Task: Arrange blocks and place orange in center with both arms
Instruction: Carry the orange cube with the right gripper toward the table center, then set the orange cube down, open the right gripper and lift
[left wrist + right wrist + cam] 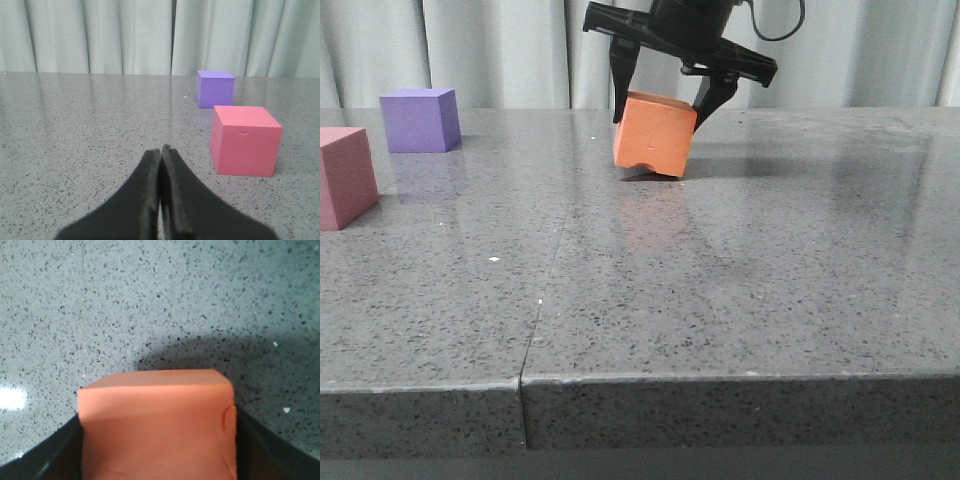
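The right tool (666,108) grips the orange block (654,134), tilted, one edge on or just above the desk (740,280). Next: setting it flat about where it is, well away from the pink cube (344,176) and purple cube (419,119). The left tool (161,150) sits pinched closed, holding nothing.

Your right hand (666,108) near bench far edge, fingers (619,85) pointing down, clamped on orange block (654,134), tilted. Your left hand (161,155) low over bench, fingers pressed together, gripping nothing.
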{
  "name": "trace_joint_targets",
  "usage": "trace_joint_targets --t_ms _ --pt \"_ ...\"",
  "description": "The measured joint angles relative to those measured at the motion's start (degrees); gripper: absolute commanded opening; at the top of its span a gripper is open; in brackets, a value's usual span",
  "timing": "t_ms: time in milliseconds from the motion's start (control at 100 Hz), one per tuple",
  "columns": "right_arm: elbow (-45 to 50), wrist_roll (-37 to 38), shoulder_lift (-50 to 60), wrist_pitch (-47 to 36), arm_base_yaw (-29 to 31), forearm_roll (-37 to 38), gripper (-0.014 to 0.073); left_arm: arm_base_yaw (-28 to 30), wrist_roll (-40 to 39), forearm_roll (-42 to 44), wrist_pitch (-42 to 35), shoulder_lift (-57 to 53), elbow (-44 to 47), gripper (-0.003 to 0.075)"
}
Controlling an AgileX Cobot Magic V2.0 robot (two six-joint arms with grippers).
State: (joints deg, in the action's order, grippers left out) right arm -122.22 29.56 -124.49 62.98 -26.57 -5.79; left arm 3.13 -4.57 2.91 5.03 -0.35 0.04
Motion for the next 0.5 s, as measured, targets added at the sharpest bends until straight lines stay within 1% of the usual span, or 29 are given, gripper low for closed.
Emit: trace_joint_targets --t_ms 30,80,130,200,260,280,370,500 --pt "0.00 0.00 0.00 -0.03 0.00 0.00 0.0274 0.00 0.00 0.00 0.00 0.00 0.00 -0.0020" --pt "0.00 0.00 0.00 -0.12 0.00 0.00 0.0330 0.00 0.00 0.00 0.00 0.00 0.00 -0.0020" --pt "0.00 0.00 0.00 -0.12 0.00 0.00 0.0417 0.00 0.00 0.00 0.00 0.00 0.00 -0.0020" --pt "0.00 0.00 0.00 -0.25 0.00 -0.04 0.0573 0.00 0.00 0.00 0.00 0.00 0.00 -0.0020" --pt "0.00 0.00 0.00 -0.37 0.00 -0.04 0.0656 0.00 0.00 0.00 0.00 0.00 0.00 -0.0020" --pt "0.00 0.00 0.00 -0.37 0.00 -0.04 0.0668 0.00 0.00 0.00 0.00 0.00 0.00 -0.0020" --pt "0.00 0.00 0.00 -0.37 0.00 -0.04 0.0643 0.00 0.00 0.00 0.00 0.00 0.00 -0.0020" --pt "0.00 0.11 0.00 -0.37 0.00 -0.13 0.0643 0.00 0.00 0.00 0.00 0.00 0.00 -0.0020"
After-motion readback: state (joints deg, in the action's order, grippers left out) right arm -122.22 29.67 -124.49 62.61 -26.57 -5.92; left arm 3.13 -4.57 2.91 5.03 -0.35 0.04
